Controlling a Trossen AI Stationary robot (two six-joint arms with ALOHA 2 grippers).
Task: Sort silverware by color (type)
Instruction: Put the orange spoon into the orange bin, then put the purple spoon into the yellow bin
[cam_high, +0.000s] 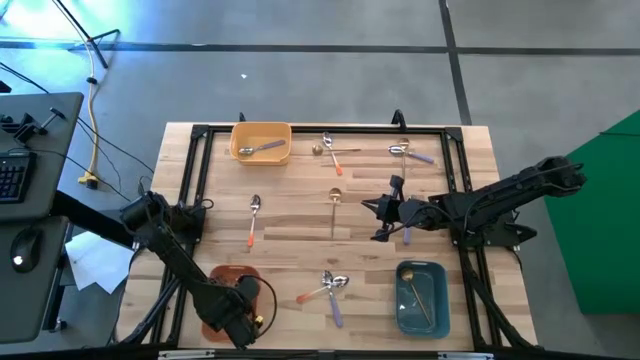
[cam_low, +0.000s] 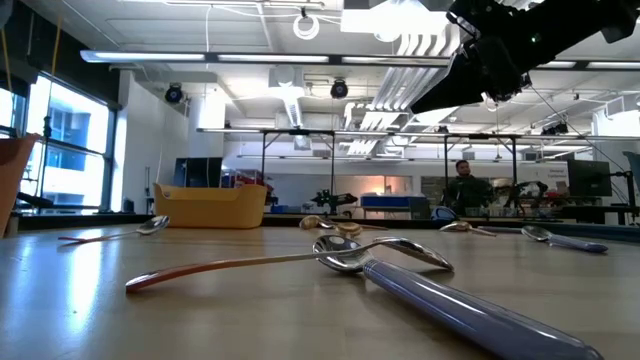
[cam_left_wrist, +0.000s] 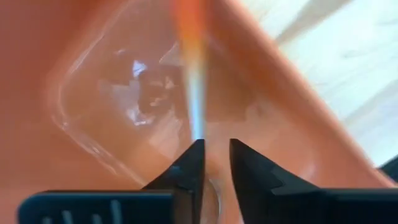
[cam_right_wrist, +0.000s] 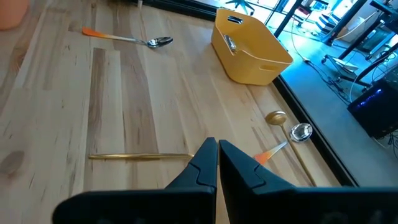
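Left gripper (cam_left_wrist: 214, 163) jaws slightly parted over orange bin (cam_high: 222, 283), orange-handled spoon (cam_left_wrist: 191, 74) standing between them, grip unclear. Right gripper (cam_right_wrist: 217, 163) shut, empty, above gold spoon (cam_right_wrist: 140, 156). Remaining spoons scattered on wood-slat table (cam_high: 290, 225); workshop with a person (cam_low: 462, 186) behind.

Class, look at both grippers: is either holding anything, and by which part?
The left gripper, over the orange bin, has an orange-handled spoon between its parted fingers; whether it grips cannot be told. The right gripper is shut and empty.
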